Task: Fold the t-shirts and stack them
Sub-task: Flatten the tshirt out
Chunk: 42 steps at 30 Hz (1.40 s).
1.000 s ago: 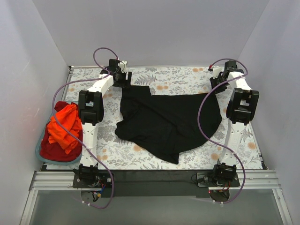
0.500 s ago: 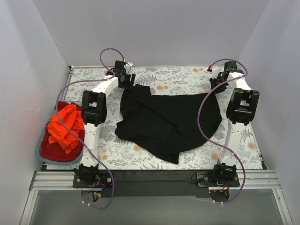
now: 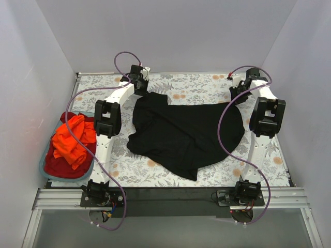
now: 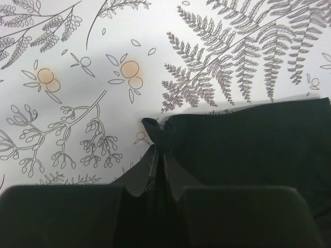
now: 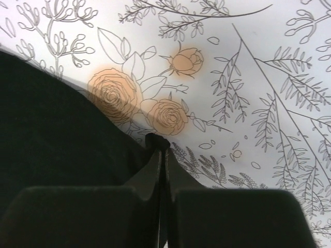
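A large black t-shirt [image 3: 186,134] lies crumpled across the middle of the floral tablecloth. My left gripper [image 3: 145,92] is at its far left corner, shut on a pinch of the black cloth [image 4: 158,135]. At the far right corner my right gripper [image 3: 235,94] is shut on the shirt's edge [image 5: 158,142] in the same way. Orange-red t-shirts [image 3: 72,139] lie heaped in the teal basket [image 3: 43,166] at the left.
The floral tablecloth [image 3: 196,85] covers the whole table. White walls close in on three sides. Purple cables loop from both arms over the cloth. A black rail runs along the near edge [image 3: 170,195].
My left gripper has moved right to the black t-shirt's far left corner and closed on it. The right gripper has stayed shut at the far right corner.
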{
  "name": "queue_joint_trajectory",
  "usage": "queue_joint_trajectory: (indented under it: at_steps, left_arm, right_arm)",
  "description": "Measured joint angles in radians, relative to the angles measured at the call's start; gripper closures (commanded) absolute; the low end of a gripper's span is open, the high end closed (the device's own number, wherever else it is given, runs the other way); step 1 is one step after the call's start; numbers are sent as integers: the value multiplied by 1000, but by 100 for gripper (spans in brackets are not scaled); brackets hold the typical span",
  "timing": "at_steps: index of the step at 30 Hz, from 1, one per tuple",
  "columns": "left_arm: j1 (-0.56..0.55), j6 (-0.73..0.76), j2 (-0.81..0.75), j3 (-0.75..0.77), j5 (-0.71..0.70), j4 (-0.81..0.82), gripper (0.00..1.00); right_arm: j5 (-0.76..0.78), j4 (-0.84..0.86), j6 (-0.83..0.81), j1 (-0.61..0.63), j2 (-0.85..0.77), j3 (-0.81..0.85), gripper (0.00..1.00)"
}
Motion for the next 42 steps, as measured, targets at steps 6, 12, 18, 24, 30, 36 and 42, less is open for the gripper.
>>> queue_joint_trajectory:
  at_steps: [6, 12, 18, 24, 30, 36, 42]
  left_arm:
    - [23, -12, -33, -11, 35, 31, 100]
    - [95, -59, -208, -7, 103, 68, 100]
    - [207, -151, -519, -38, 224, 211, 100]
    - [217, -225, -822, -105, 295, 421, 100]
    - [215, -309, -914, -62, 418, 578, 100]
    - [208, -365, -898, -87, 477, 581, 100]
    - [212, -330, -867, -85, 314, 560, 100]
  right_arm:
    - [-37, -38, 2, 3, -66, -27, 99]
    - [-102, -59, 36, -11, -269, 20, 99]
    - [-176, -42, 100, -61, -476, 180, 99]
    - [-196, 101, 183, -95, -707, 179, 99]
    - [-213, 291, 278, -110, -864, 142, 99]
    - [-276, 364, 369, -89, -849, 165, 99]
    - [-199, 370, 379, -87, -795, 183, 99]
